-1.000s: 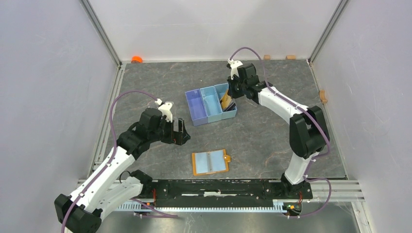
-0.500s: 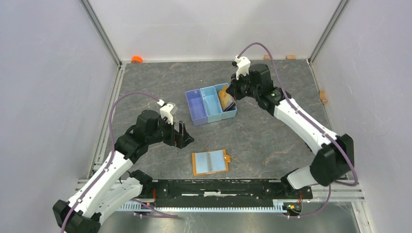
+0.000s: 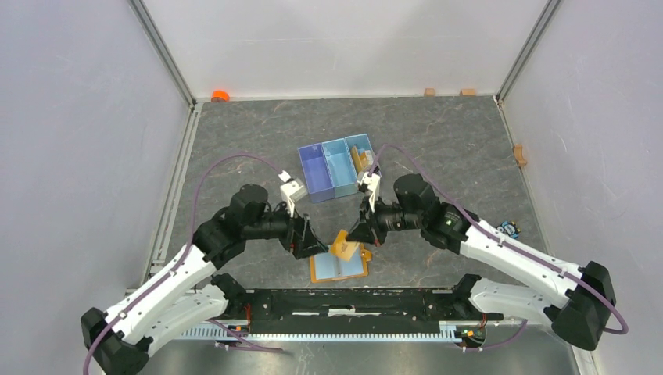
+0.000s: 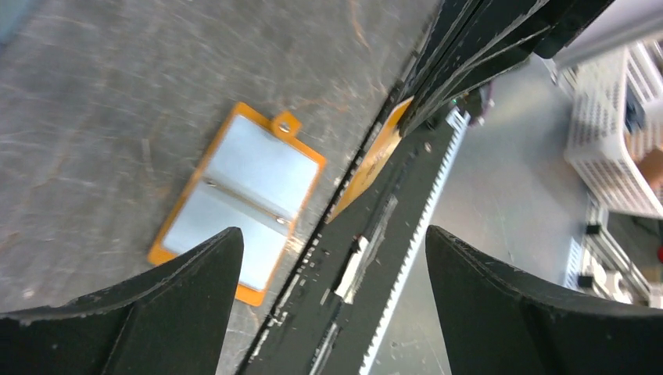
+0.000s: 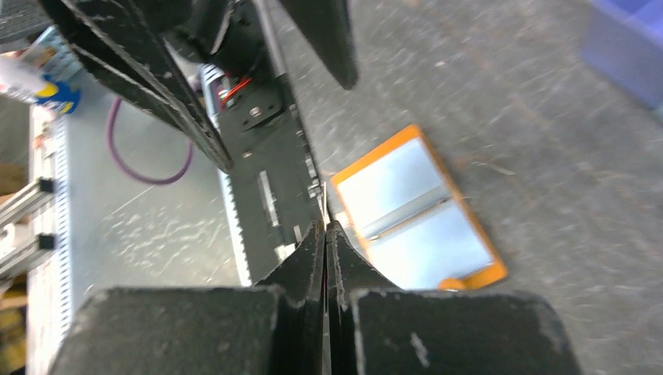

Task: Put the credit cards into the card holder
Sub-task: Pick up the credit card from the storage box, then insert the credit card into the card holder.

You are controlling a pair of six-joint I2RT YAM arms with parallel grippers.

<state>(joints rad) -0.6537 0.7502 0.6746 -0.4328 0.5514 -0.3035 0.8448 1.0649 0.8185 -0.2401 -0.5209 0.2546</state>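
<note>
overhead view: card holder [image 3: 338, 266] lies open and flat on the grey table [image 3: 438, 141] at lower centre, just above the black rail [image 3: 352, 301], its pale panels facing up. right gripper [image 3: 353, 237] reaches in from the right, fingers pressed together on a gold-yellow card [image 3: 342, 244] that hangs tilted over the holder's upper edge; whether card and holder touch i cannot tell. left gripper [image 3: 311, 244] sits just left of the card, spread wide and holding nothing. blue tray [image 3: 332, 168] stands above centre, with credit cards [image 3: 361, 159] in its rightmost compartment.

left wrist view: both black fingers [image 4: 156, 312] stand far apart at the bottom corners. the holder lies left of centre. the card shows nearly edge-on at centre, pinched at its upper end by the other arm.

right wrist view: the fingers meet at lower centre on the card's thin edge. the holder lies right of centre, clasp tab toward the lower right.
</note>
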